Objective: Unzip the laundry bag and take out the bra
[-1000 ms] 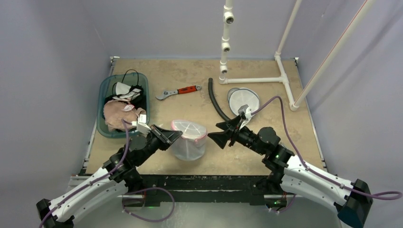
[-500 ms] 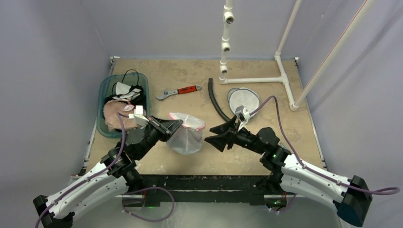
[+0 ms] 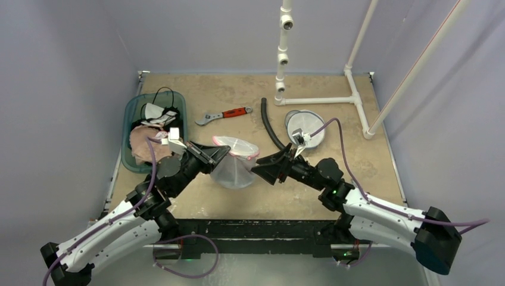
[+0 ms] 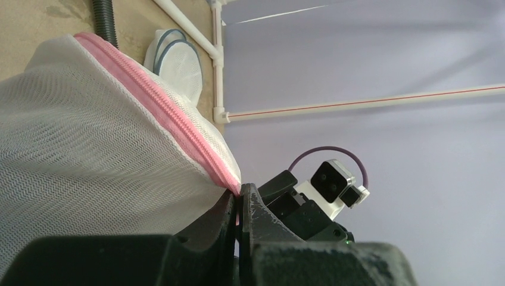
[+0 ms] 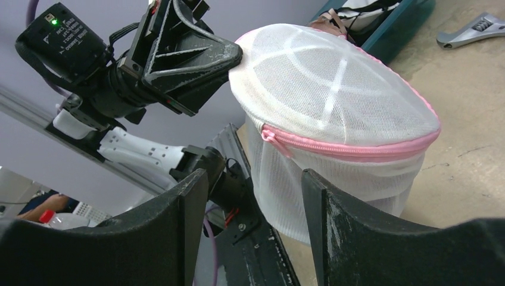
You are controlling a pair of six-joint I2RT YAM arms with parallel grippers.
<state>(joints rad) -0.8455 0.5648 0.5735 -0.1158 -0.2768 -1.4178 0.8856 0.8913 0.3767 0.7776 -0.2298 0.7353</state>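
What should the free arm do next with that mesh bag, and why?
Probably ease the open right gripper forward onto the zipper pull: the left gripper pinches the pink rim of the laundry bag, the zipper looks closed, and the pull faces the right gripper.

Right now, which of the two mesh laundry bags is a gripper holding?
The pink-zippered bag, pinched at its rim by the left gripper; the blue-rimmed bag lies flat near the white pipe, untouched.
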